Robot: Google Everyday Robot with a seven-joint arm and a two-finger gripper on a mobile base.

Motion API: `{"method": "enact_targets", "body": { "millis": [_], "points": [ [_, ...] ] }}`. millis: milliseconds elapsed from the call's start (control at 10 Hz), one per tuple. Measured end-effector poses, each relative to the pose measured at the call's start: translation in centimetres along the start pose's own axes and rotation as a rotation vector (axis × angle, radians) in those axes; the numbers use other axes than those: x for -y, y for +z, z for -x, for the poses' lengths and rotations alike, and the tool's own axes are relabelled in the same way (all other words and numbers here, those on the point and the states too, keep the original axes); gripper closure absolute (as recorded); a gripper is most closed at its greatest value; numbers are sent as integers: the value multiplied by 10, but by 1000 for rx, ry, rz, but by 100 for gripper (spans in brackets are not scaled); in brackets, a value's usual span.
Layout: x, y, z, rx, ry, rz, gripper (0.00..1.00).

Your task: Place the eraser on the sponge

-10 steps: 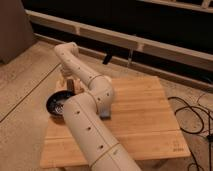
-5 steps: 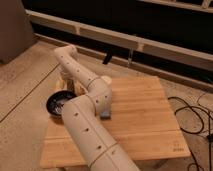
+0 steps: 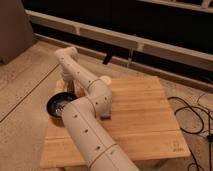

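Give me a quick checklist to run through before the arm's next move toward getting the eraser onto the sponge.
1. Where the gripper is: ok, low at the table's far left edge, behind the dark bowl.
2. Eraser spotted: cannot tell, none identifiable.
3. Sponge spotted: cannot tell; a grey object shows beside the arm's elbow, mostly hidden.
4. Something held: cannot tell.
5. Cables: ok, on the floor right of the table.

Smooth matt plastic arm (image 3: pixel 86 125), jaws beside a glossy bowl (image 3: pixel 53 104), on grained wooden table (image 3: pixel 145 116).
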Motion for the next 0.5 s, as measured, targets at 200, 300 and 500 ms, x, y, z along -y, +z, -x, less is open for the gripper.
{"method": "enact_targets", "body": {
  "millis": [200, 300, 500],
  "points": [
    [0, 1, -2, -8, 9, 4, 35],
    [-3, 3, -3, -14, 8, 4, 35],
    [-1, 3, -3, -13, 10, 5, 35]
  ]
}}
